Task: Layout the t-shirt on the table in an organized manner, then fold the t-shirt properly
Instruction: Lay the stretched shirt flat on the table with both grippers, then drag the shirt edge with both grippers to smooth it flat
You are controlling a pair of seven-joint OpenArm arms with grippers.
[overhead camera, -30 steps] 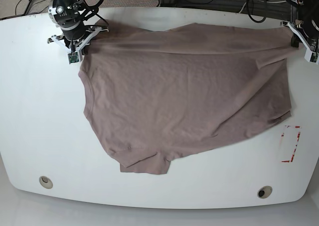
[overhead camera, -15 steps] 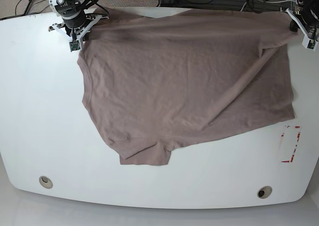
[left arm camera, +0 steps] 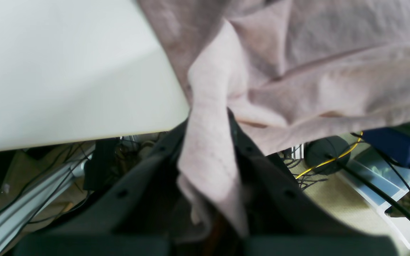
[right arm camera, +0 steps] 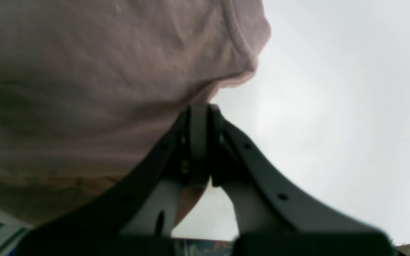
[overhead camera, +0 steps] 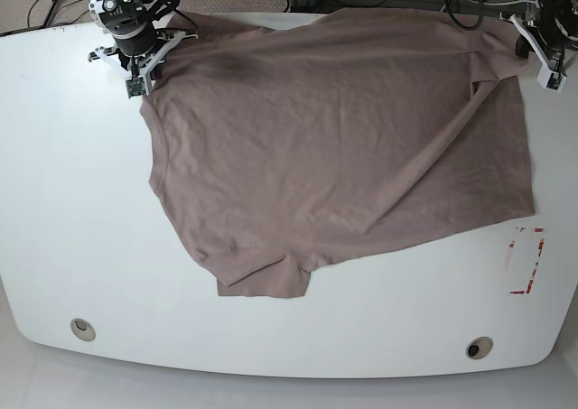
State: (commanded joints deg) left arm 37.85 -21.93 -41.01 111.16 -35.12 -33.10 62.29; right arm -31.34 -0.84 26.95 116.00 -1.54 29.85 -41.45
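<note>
Lying spread over most of the table's depth, the t-shirt [overhead camera: 334,147] has its far edge at or just past the table's back rim. The left gripper [left arm camera: 208,149], at the far corner on the base view's right, pinches a bunched fold of cloth between its jaws, beyond the table's edge. The right gripper [right arm camera: 199,117], at the opposite far corner, has its jaws pressed together at the shirt's edge; it seems to clamp the fabric, though blur hides the contact. A red tape rectangle [overhead camera: 526,260] lies just beside the shirt's near corner.
</note>
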